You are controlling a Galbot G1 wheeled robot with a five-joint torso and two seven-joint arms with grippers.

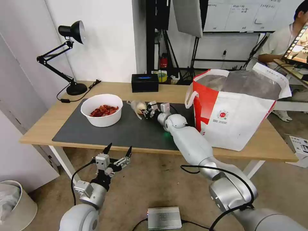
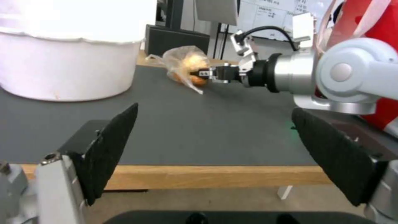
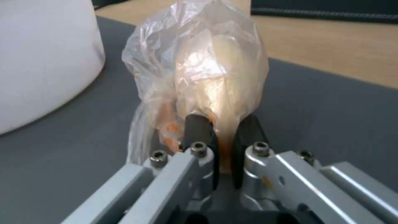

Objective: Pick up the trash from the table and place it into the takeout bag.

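Observation:
A clear bag with a tan bun (image 1: 137,106) (image 2: 185,64) (image 3: 215,77) is at the middle of the dark mat (image 1: 128,131), and my right gripper (image 1: 146,112) (image 2: 203,73) (image 3: 224,137) is shut on it. The white bowl of red scraps (image 1: 102,110) (image 2: 62,62) stands on the mat to the left of the bun. The takeout bag (image 1: 237,109) stands open on the table (image 1: 45,125) at the right, close behind my right arm. My left gripper (image 1: 117,150) (image 2: 215,155) hangs open just in front of the table's front edge, a little above the height of its top, with nothing between its fingers.
A black desk lamp (image 1: 69,61) stands at the table's back left and a black box (image 1: 145,82) at the back middle. A white bin (image 1: 14,205) is on the floor at the left, a grey metal box (image 1: 164,218) on the floor in front.

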